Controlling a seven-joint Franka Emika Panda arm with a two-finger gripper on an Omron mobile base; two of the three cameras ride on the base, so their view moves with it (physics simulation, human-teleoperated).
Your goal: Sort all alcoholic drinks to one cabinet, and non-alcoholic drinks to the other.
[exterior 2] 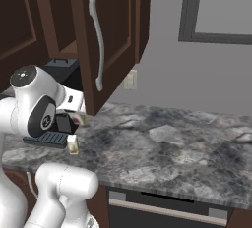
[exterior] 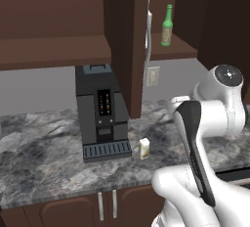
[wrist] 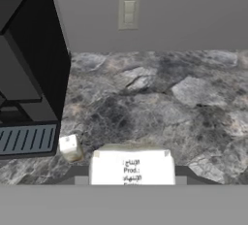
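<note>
Green bottle (exterior: 167, 25) is shelved at 1 o'clock. Pincer (wrist: 131, 183) grips the white carton (wrist: 131, 167); cream carton (exterior: 144, 148) waits on the surface (exterior: 44, 162).

I see a small cream carton (exterior 2: 73, 144) on the marble worktop (exterior 2: 162, 148), just right of the black coffee machine (exterior 2: 61, 99), below the open cabinet door (exterior 2: 106, 35).

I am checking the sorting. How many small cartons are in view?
2: a cream carton on the counter beside the coffee machine, and a white carton between the gripper's fingers.
</note>
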